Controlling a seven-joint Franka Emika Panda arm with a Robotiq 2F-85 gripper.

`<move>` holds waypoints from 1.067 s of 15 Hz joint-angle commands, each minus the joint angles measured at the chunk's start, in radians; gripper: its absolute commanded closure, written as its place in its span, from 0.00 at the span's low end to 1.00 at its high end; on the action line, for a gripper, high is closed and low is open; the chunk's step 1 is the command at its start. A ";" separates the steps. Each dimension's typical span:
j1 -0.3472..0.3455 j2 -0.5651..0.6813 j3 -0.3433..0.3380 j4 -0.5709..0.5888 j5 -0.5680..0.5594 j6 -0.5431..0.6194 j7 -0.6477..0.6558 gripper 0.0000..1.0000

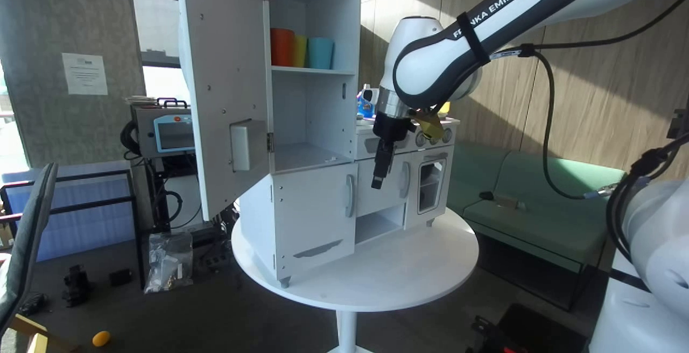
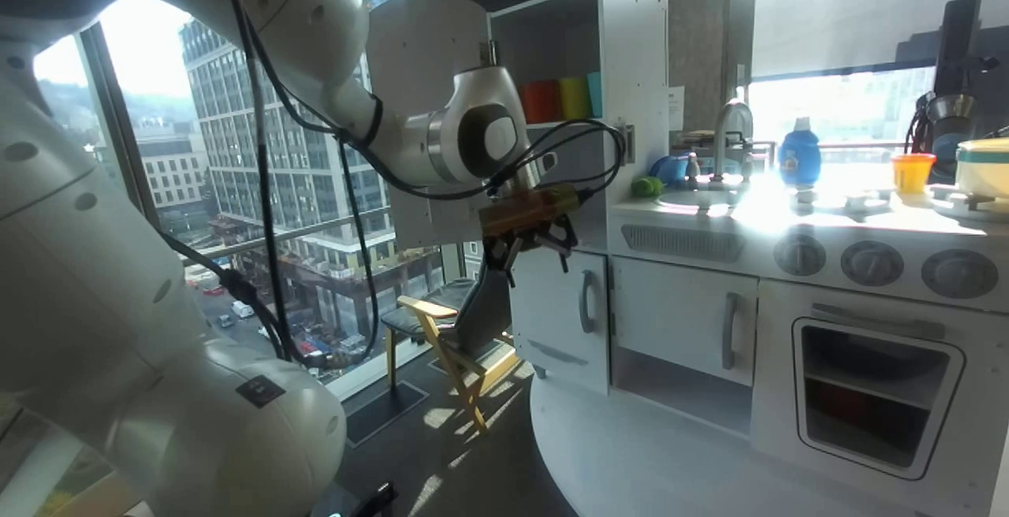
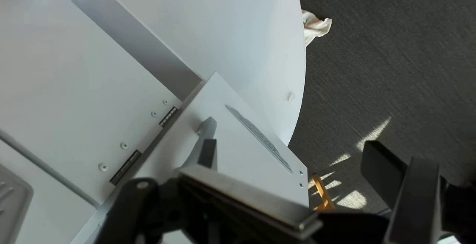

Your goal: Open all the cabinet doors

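Standing near the pincer [image 1: 377, 182]: cabinet door [image 1: 315, 217]

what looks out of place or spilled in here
In an exterior view, a small orange ball and a clear plastic bag sit on the dark floor, apparently stray. No spill stands out.

We find the toy kitchen unit [image 1: 332, 116] on the round table [image 1: 387, 283], cups [image 1: 320, 54] on its shelf [image 1: 312, 70], the gripper [image 1: 378, 179] before it and, in an exterior view, the tall cabinet door [image 1: 231, 81] at its left and a bench [image 1: 538, 218] at its right.
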 commanded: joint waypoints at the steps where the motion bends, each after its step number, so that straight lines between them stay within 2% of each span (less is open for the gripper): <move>1: 0.030 0.063 -0.074 -0.042 0.114 0.159 -0.174 0.00; 4: 0.052 0.123 -0.122 -0.043 0.269 0.247 -0.321 0.00; 7: 0.060 0.141 -0.125 -0.047 0.373 0.324 -0.463 0.00; 11: 0.059 0.150 -0.100 -0.058 0.379 0.454 -0.539 0.00; 13: 0.080 0.170 -0.109 -0.046 0.372 0.503 -0.541 0.00; 16: 0.071 0.204 -0.083 -0.040 0.324 0.621 -0.511 0.00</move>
